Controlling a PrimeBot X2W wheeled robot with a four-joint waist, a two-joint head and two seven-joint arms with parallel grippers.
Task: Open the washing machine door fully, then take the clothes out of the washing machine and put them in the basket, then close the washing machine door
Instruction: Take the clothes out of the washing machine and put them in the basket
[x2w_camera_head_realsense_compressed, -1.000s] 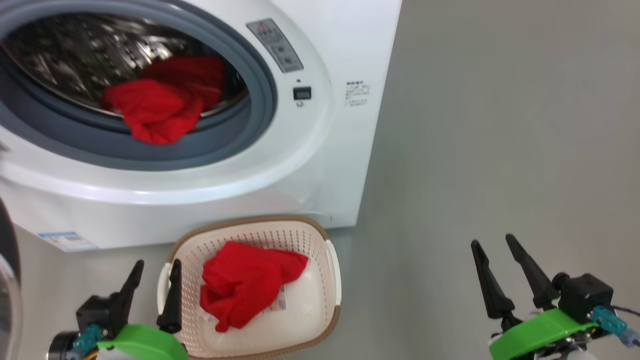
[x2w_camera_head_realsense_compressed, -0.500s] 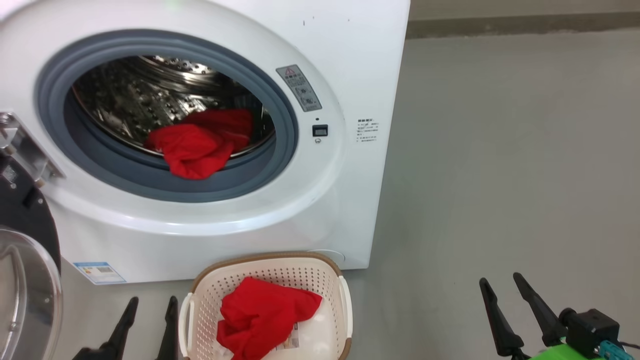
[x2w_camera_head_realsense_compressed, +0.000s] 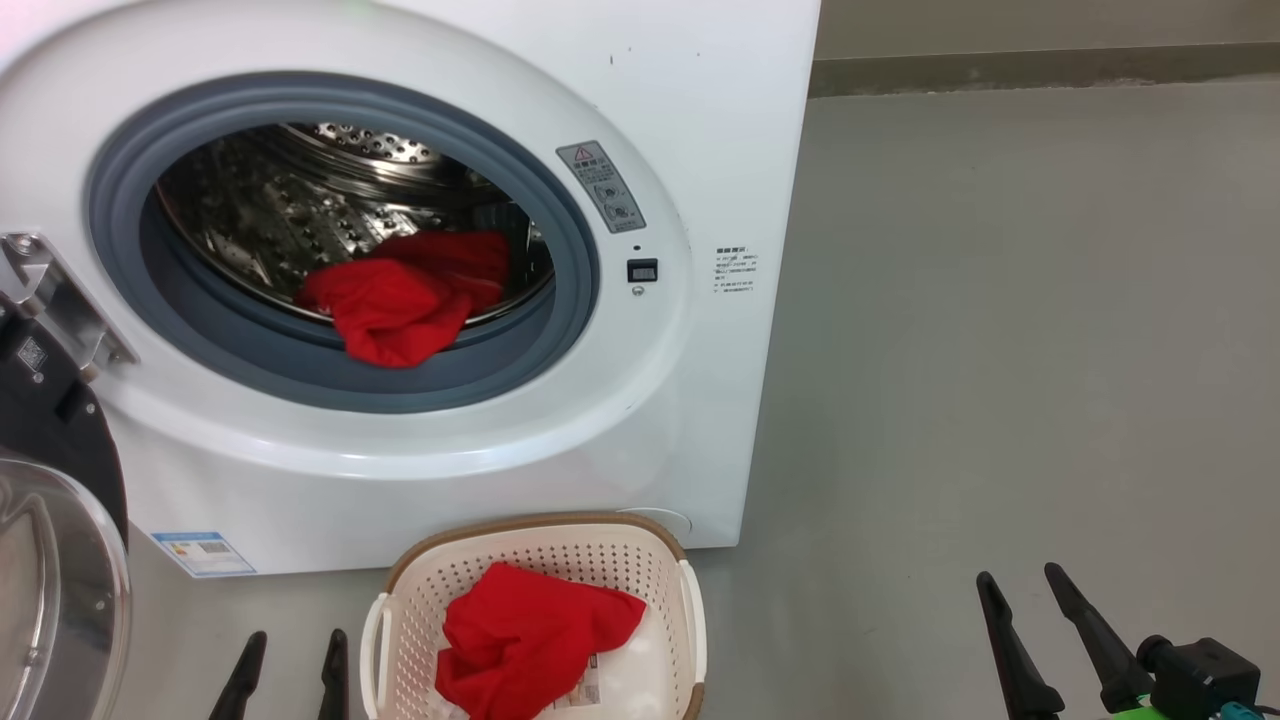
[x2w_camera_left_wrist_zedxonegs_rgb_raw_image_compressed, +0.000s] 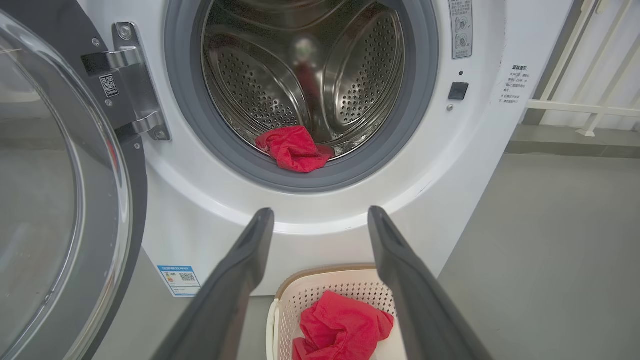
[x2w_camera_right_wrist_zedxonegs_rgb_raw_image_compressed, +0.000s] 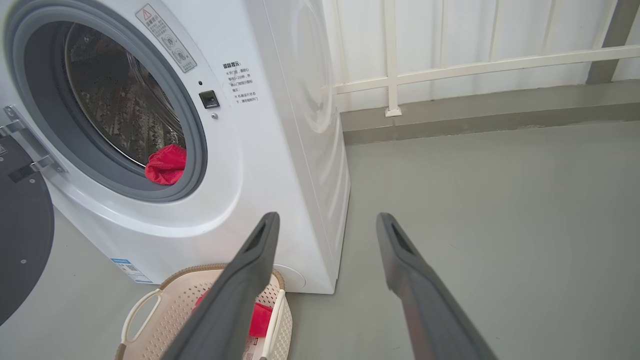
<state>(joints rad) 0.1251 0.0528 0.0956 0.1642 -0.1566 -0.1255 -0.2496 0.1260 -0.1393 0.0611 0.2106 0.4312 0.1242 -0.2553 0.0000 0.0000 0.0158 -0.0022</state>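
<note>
since the washing machine (x2w_camera_head_realsense_compressed: 700, 120) stands open straight ahead of the left gripper (x2w_camera_head_realsense_compressed: 296, 636), with the washing machine door (x2w_camera_head_realsense_compressed: 50, 440) swung out flat to that gripper's left, the opening step looks done to me. the basket (x2w_camera_head_realsense_compressed: 540, 524) sits on the floor (x2w_camera_head_realsense_compressed: 1000, 320) against the foot of the machine, just to the right of the left gripper, with one red garment (x2w_camera_head_realsense_compressed: 530, 640) lying inside it. the rest of the clothes (x2w_camera_head_realsense_compressed: 390, 318), another red bundle, slumps at the front of the drum (x2w_camera_head_realsense_compressed: 300, 200) and spills onto the grey rubber ring (x2w_camera_head_realsense_compressed: 480, 370), up and ahead of the left gripper.

so the job in hand, i'd say, is fetching that bundle. i'd send the left gripper up and forward over the ring, keeping clear of the door on its left. it should bite into the thick bunched part rather than a thin edge, so nothing trails or snags on the way out.

the left gripper is spread wide, released, touching nothing. the right gripper (x2w_camera_head_realsense_compressed: 1018, 573) hangs well off to the other side over the floor, equally wide and empty.
</note>
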